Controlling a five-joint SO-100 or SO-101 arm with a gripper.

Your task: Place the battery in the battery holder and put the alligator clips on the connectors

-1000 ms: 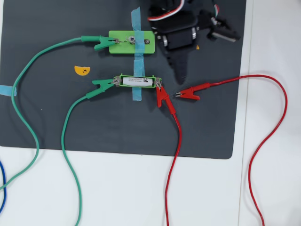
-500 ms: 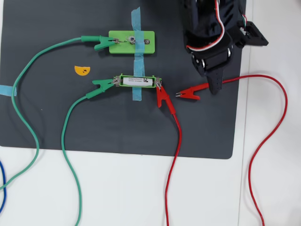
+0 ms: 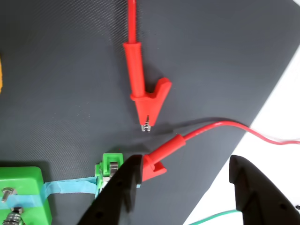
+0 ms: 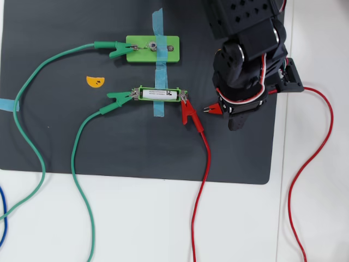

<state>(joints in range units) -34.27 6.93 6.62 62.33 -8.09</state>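
Observation:
The white-and-silver battery [image 4: 157, 94] lies in the green battery holder [image 4: 140, 94] on the dark mat. A green alligator clip [image 4: 119, 98] grips the holder's left connector and a red alligator clip [image 4: 189, 113] grips its right one [image 4: 185, 99]. Another red clip [image 4: 212, 109] lies loose to the right, mostly under the arm [image 4: 245, 71]. In the wrist view my gripper [image 3: 185, 161] is open. The loose red clip [image 3: 145, 93] lies just beyond its fingertips, and the attached red clip [image 3: 161, 154] sits by the left finger [image 3: 122, 192] at the holder's end [image 3: 110, 168].
A wider green plate [image 4: 163, 54] is taped down above the holder, with a green clip [image 4: 114, 50] on its left screw. Blue tape [image 4: 158, 112] crosses plate and holder. Red and green wires trail over the white table [image 4: 163, 218]. A small orange half-disc [image 4: 95, 81] lies on the mat.
The arm swung from the mat's top centre to the right, then came down over the loose red clip. Clips, battery and holder stayed where they were.

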